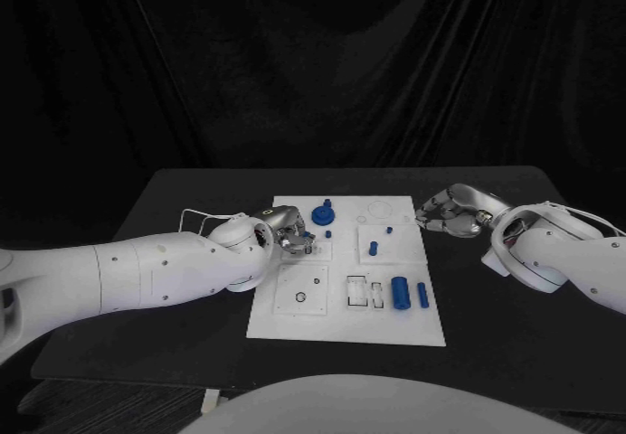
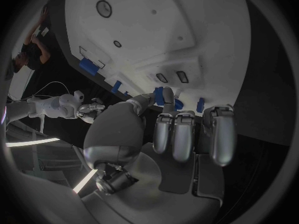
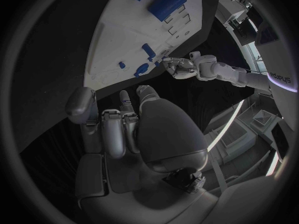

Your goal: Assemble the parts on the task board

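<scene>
I am pinching a small blue part (image 2: 163, 95) in my left hand (image 1: 285, 231) over the task board (image 1: 342, 321), by the round blue piece (image 1: 322, 215). I am lowering it. Farther off, my right hand (image 1: 450, 211) is hanging loosely curled and empty just beside the board.

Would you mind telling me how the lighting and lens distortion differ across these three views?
Head view: dim, the black table merging into the dark backdrop, the white task board bright, its edges straight. Left wrist view: fisheye bends the board's edges; the left robot hand looms large. Right wrist view: same bending; bright light strips curve past the right robot hand.
</scene>
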`<action>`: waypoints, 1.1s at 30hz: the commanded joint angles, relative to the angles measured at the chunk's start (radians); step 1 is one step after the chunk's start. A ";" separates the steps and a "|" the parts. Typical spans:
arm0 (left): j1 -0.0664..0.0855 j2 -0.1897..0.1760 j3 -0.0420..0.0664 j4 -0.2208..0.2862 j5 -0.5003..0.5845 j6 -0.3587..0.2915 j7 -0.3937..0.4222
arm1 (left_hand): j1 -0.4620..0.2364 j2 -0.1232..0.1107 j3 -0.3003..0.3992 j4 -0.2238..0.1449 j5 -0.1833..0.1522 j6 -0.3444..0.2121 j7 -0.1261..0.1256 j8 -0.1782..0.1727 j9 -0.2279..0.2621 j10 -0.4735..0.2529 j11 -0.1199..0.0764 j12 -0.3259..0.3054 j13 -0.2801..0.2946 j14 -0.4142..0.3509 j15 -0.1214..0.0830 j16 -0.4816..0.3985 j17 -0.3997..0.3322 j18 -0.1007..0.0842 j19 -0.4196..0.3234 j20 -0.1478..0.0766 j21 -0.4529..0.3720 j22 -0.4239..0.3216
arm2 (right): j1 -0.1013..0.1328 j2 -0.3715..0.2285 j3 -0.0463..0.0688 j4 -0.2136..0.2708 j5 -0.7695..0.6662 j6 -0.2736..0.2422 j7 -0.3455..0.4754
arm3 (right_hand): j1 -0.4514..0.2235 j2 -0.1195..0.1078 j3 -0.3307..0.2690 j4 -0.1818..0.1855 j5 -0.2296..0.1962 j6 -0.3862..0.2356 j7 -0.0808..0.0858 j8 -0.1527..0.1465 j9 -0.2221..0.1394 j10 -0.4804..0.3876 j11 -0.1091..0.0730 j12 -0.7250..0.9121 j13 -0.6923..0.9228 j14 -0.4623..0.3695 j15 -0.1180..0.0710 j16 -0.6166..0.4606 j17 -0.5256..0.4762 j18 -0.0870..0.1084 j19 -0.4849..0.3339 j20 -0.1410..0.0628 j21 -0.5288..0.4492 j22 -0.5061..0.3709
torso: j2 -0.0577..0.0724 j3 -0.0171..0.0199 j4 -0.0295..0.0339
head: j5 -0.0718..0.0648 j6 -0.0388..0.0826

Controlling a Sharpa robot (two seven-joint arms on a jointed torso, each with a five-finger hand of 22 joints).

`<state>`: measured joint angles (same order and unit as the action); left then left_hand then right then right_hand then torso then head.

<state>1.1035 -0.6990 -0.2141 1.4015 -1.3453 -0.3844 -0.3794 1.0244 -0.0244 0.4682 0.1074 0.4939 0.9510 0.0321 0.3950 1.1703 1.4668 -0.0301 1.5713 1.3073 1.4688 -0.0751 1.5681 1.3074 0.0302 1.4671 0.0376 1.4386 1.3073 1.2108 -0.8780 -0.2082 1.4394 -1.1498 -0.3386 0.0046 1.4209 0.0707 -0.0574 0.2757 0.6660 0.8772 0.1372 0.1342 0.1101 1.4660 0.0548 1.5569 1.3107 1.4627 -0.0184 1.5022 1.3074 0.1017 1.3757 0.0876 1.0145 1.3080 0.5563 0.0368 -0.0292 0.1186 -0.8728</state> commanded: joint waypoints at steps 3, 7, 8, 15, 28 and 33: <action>-0.005 0.004 0.001 0.001 -0.011 0.041 0.008 | -0.008 0.003 0.031 -0.025 -0.010 0.009 -0.003 -0.007 -0.004 0.104 -0.009 -0.001 0.264 0.102 -0.008 0.003 0.263 0.002 0.030 -0.006 0.003 0.221 | -0.002 0.001 0.001 0.000 -0.005 -0.008 0.001 | 0.009 -0.003 0.006 0.001 0.005 -0.007 -0.002 -0.004 -0.001 0.077 -0.009 -0.005 0.231 0.078 -0.005 -0.006 0.176 0.009 -0.002 -0.003 -0.006 0.115 | 0.000 0.0000 0.0006 | 0.000 0.000; -0.008 0.005 0.001 0.003 -0.011 0.056 0.005 | -0.007 0.003 0.031 -0.024 -0.011 0.010 -0.003 -0.008 -0.004 0.104 -0.009 -0.001 0.264 0.102 -0.008 0.003 0.263 0.002 0.029 -0.006 0.002 0.221 | -0.002 0.001 0.001 0.000 -0.005 -0.004 -0.001 | 0.009 -0.003 0.007 0.001 0.006 -0.007 -0.002 -0.003 -0.001 0.076 -0.009 -0.005 0.230 0.077 -0.005 -0.007 0.174 0.009 -0.003 -0.003 -0.009 0.114 | -0.001 0.0000 0.0012 | -0.001 0.000; -0.008 0.005 0.001 0.004 -0.011 0.060 0.003 | -0.005 0.003 0.029 -0.024 -0.017 0.012 -0.004 -0.009 -0.006 0.104 -0.009 -0.001 0.264 0.102 -0.009 0.003 0.263 0.002 0.030 -0.007 0.003 0.221 | -0.002 0.001 0.001 0.000 -0.005 -0.003 -0.002 | 0.009 -0.003 0.008 0.001 0.007 -0.006 -0.003 -0.003 -0.001 0.077 -0.009 -0.005 0.230 0.078 -0.005 -0.007 0.174 0.009 -0.003 -0.003 -0.009 0.114 | -0.001 0.0002 0.0012 | -0.001 0.000; -0.012 0.006 0.001 0.006 -0.011 0.067 0.004 | -0.005 0.003 0.027 -0.024 -0.020 0.013 -0.004 -0.010 -0.007 0.104 -0.010 -0.001 0.264 0.102 -0.009 0.003 0.263 0.002 0.030 -0.007 0.002 0.221 | -0.002 0.001 0.001 0.000 -0.005 0.004 -0.006 | 0.009 -0.002 0.009 0.001 0.007 -0.005 -0.003 -0.002 0.000 0.076 -0.008 -0.005 0.230 0.078 -0.005 -0.007 0.174 0.009 -0.003 -0.003 -0.010 0.114 | -0.001 0.0000 0.0006 | 0.001 0.000; -0.015 0.012 0.001 -0.005 -0.011 0.077 0.004 | -0.004 0.005 0.024 -0.022 -0.027 0.016 -0.005 -0.011 -0.009 0.104 -0.010 -0.001 0.264 0.102 -0.010 0.003 0.263 0.003 0.029 -0.008 0.001 0.220 | -0.002 -0.002 0.001 0.001 -0.005 0.010 -0.011 | 0.009 -0.002 0.011 0.002 0.008 -0.002 -0.003 0.000 0.000 0.076 -0.007 -0.006 0.230 0.077 -0.005 -0.008 0.173 0.009 -0.004 -0.004 -0.011 0.114 | -0.002 0.0002 0.0009 | -0.002 0.000; -0.016 0.010 0.001 -0.002 -0.011 0.080 -0.001 | -0.004 0.005 0.024 -0.022 -0.027 0.016 -0.005 -0.011 -0.009 0.104 -0.010 -0.001 0.264 0.102 -0.010 0.003 0.263 0.003 0.029 -0.008 0.001 0.220 | -0.002 -0.001 0.001 0.001 -0.005 0.011 -0.012 | 0.009 -0.002 0.011 0.002 0.008 -0.002 -0.003 0.000 0.000 0.076 -0.007 -0.006 0.230 0.077 -0.005 -0.008 0.173 0.009 -0.004 -0.004 -0.011 0.114 | -0.001 0.0000 0.0000 | 0.000 0.000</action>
<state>1.0919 -0.6902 -0.2125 1.3966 -1.3549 -0.3223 -0.3823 1.0173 -0.0314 0.4821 0.0934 0.4733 0.9653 0.0320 0.3872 1.1612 1.4634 -0.0333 1.5713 1.3073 1.4651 -0.0786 1.5681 1.3074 0.0301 1.4671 0.0377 1.4386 1.3078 1.2106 -0.8785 -0.2082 1.4393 -1.1498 -0.3324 0.0028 1.4207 0.0706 -0.0519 0.2758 0.6697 0.8772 0.1372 0.1342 0.1103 1.4656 0.0551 1.5555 1.3104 1.4625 -0.0183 1.4984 1.3074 0.1017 1.3757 0.0876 1.0094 1.3076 0.5548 0.0368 -0.0286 0.1175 -0.8728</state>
